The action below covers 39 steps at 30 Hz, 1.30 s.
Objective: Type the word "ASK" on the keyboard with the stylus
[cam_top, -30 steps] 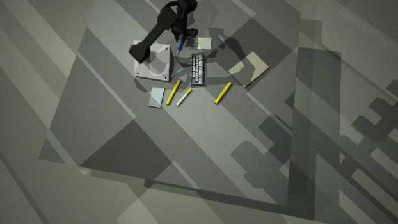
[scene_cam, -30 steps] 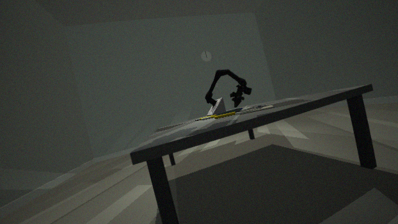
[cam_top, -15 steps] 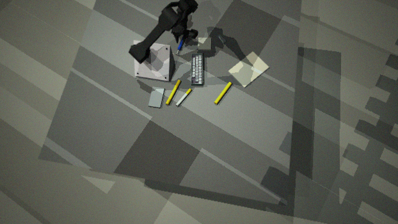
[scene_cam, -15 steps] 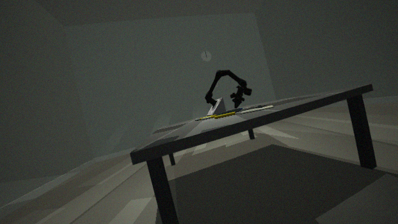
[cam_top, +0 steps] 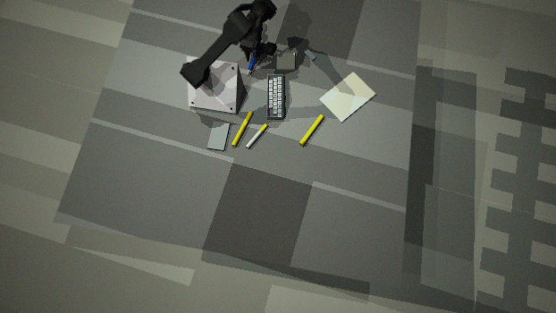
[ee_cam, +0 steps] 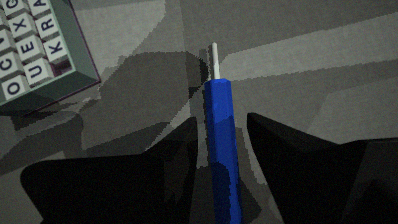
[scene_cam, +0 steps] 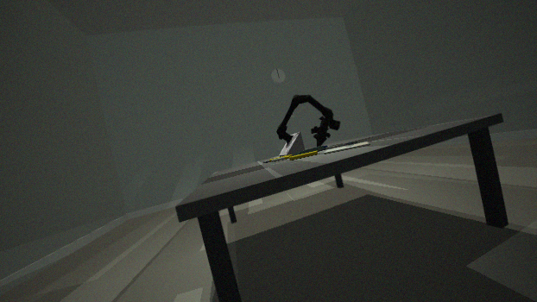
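The blue stylus point(cam_top: 252, 63) point(ee_cam: 220, 135) with a white tip lies on the desk, just left of the far end of the keyboard point(cam_top: 276, 96). My gripper point(cam_top: 257, 50) point(scene_cam: 320, 137) point(ee_cam: 221, 121) hangs low over it. The fingers are open and stand on either side of the blue barrel, with a narrow gap showing on each side. The keyboard's corner, with lettered white keys, shows in the wrist view point(ee_cam: 30, 45) at the upper left, apart from the stylus.
The arm's white base block point(cam_top: 216, 87) stands left of the keyboard. Two yellow markers point(cam_top: 242, 129) point(cam_top: 311, 130), a white and yellow marker point(cam_top: 256, 136) and a grey card point(cam_top: 218, 136) lie in front. A pale notepad point(cam_top: 347, 97), a small pad point(cam_top: 285, 61) and an eraser point(cam_top: 310, 54) lie to the right.
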Motion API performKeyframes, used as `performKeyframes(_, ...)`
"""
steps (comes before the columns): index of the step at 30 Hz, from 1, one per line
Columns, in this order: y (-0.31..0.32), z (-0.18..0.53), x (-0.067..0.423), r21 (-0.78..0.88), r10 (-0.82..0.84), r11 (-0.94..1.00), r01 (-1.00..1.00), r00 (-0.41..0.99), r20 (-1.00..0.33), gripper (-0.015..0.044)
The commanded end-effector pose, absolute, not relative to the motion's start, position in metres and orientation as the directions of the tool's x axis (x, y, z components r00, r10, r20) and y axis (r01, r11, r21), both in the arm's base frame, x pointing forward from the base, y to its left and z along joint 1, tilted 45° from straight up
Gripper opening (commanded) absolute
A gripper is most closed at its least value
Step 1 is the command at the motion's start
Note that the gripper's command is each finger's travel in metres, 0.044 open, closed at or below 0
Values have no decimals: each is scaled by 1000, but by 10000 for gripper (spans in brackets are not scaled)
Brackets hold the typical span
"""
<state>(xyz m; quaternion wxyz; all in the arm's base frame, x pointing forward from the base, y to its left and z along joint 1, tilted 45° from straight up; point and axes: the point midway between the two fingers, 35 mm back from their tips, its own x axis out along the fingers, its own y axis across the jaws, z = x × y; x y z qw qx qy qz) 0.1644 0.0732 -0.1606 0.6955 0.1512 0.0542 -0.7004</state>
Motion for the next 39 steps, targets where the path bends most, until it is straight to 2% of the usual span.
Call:
performKeyframes(1, 70, -163, 164, 129, -959, -23, 991, 14, -284, 150)
performKeyframes(19, 64, -169, 165, 129, -959, -23, 991, 14, -284, 150)
performKeyframes(24, 66, -168, 165, 134, -958, -27, 991, 12, -285, 19)
performKeyframes(27, 66, -168, 165, 134, -958, -27, 991, 12, -285, 0)
performKeyframes(39, 83, -151, 164, 133, -958, -26, 991, 13, -287, 0)
